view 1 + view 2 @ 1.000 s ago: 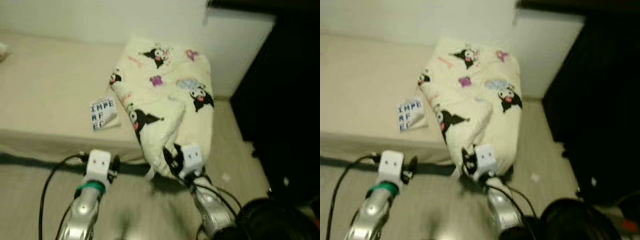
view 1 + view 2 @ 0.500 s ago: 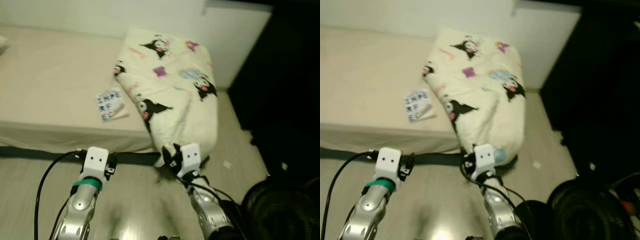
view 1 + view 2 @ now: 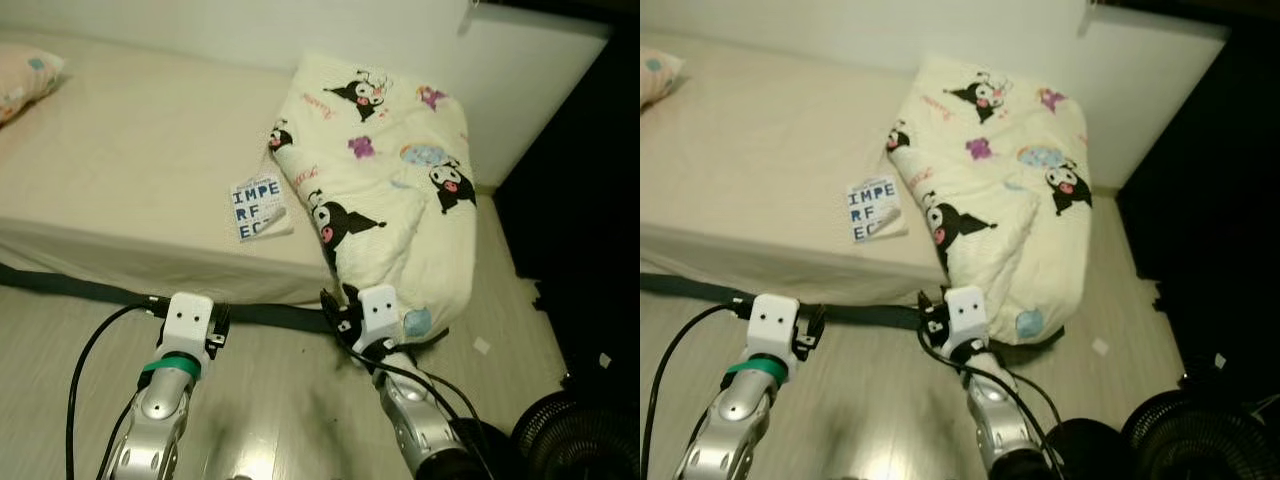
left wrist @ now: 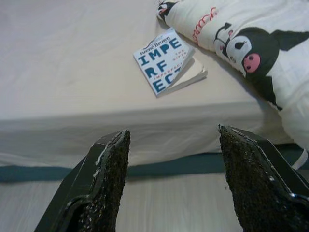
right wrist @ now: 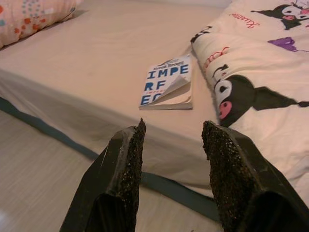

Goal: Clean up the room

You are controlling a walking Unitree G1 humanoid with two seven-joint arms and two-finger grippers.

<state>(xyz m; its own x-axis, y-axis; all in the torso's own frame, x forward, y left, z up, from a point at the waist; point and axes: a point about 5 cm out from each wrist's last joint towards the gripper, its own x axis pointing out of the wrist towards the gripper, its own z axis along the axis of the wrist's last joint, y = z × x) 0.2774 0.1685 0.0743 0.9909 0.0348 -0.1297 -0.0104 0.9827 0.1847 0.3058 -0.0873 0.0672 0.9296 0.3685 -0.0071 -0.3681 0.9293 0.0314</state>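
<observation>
A white paperback book (image 3: 259, 209) with blue letters lies on the cream bed (image 3: 120, 170), close to its front edge. Beside it, a cream blanket (image 3: 385, 190) printed with black cartoon figures is heaped on the bed's right end and hangs down to the floor. My left gripper (image 4: 171, 179) is open, low before the bed's edge, with the book (image 4: 166, 60) ahead of it. My right gripper (image 5: 171, 169) is open too, near the blanket's (image 5: 260, 82) hanging end, facing the book (image 5: 168, 82). Neither holds anything.
A pink patterned pillow (image 3: 25, 75) lies at the bed's far left. Dark furniture (image 3: 590, 170) stands on the right, and a black fan (image 3: 575, 440) sits on the floor at the lower right. Small white scraps (image 3: 482, 346) lie on the wooden floor.
The camera has swung left and back, so the bed, book and blanket now sit further right and the pillow has come into view. Both grippers stay open and empty.
</observation>
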